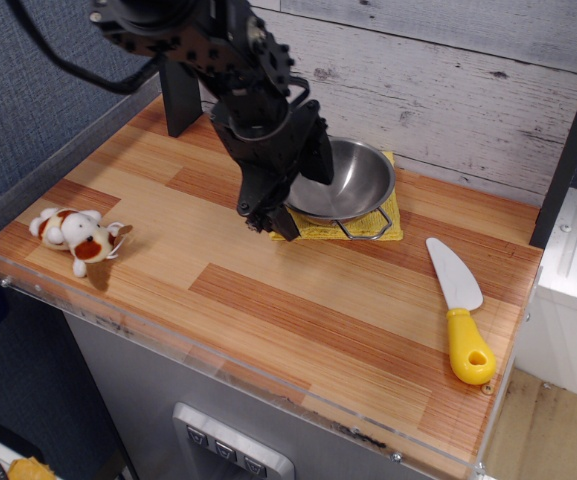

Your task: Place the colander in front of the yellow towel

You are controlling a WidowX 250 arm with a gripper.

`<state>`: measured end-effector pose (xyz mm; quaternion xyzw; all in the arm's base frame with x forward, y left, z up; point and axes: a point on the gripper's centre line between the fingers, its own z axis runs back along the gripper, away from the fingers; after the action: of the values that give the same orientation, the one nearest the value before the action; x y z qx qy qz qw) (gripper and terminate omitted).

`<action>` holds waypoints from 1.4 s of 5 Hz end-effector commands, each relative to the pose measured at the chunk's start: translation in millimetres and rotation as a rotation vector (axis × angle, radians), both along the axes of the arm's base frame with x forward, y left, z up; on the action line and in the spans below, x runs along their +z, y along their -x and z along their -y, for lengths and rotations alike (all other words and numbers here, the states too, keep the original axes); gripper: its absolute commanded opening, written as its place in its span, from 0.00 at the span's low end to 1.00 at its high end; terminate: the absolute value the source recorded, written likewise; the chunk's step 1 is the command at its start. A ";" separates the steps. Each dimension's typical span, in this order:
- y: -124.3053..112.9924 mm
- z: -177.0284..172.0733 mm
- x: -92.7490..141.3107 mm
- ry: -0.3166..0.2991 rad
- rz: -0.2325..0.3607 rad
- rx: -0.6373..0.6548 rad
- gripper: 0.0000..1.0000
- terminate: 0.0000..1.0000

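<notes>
The colander (353, 180) is a shiny steel bowl with wire loop handles. It sits on top of the yellow towel (386, 222) at the back of the wooden counter. Only the towel's front and right edges show. My black gripper (268, 215) hangs over the colander's left rim and the towel's left edge, hiding them. Its fingertips point down near the towel's front-left corner. The jaws are open, but I cannot tell whether they touch the colander.
A white knife with a yellow handle (459, 310) lies at the right. A small brown-and-white plush dog (78, 237) lies at the left edge. A clear rim (268, 388) runs along the counter's front. A plank wall stands behind.
</notes>
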<state>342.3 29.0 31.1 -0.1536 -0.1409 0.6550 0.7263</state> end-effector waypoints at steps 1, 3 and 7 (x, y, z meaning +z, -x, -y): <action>-4.0 6.9 4.1 -0.010 0.041 -0.036 0.00 0.00; 8.2 -0.7 12.3 -0.024 0.044 -0.020 0.00 0.00; 20.5 2.4 44.6 -0.004 0.086 0.006 0.00 0.00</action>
<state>318.3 27.1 61.7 -0.1682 -0.1550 0.6553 0.7199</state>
